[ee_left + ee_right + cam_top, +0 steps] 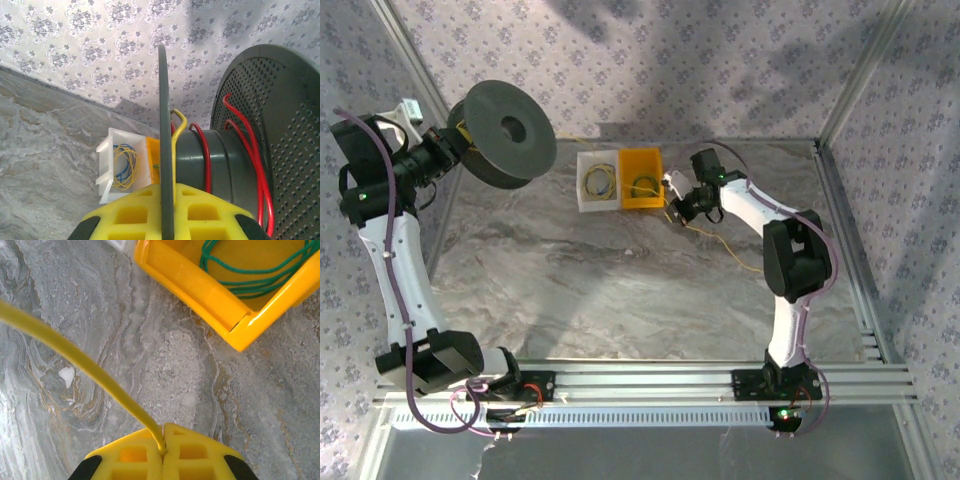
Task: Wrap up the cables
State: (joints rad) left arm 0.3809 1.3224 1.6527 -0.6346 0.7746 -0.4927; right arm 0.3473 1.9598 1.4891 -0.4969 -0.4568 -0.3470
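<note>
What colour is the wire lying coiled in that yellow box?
Green: the coiled wire in the yellow box shows best in the right wrist view.

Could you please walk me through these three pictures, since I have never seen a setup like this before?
Two robot arms are bolted to the near edge of a marble-patterned table. The top picture looks down from above and behind them; the other two come from small cameras on each wrist, looking past that arm's own yellow jaws.

The left gripper is shut on the thin flange of a dark grey spool, holding it up off the table. Red wire and a yellow one already loop around its core.

The right gripper is shut on a yellow cable, which trails over the table toward the right arm.

At the far side sit two small bins: a white bin with coiled yellow and blue wire, and a yellow bin with a green coil.
</note>
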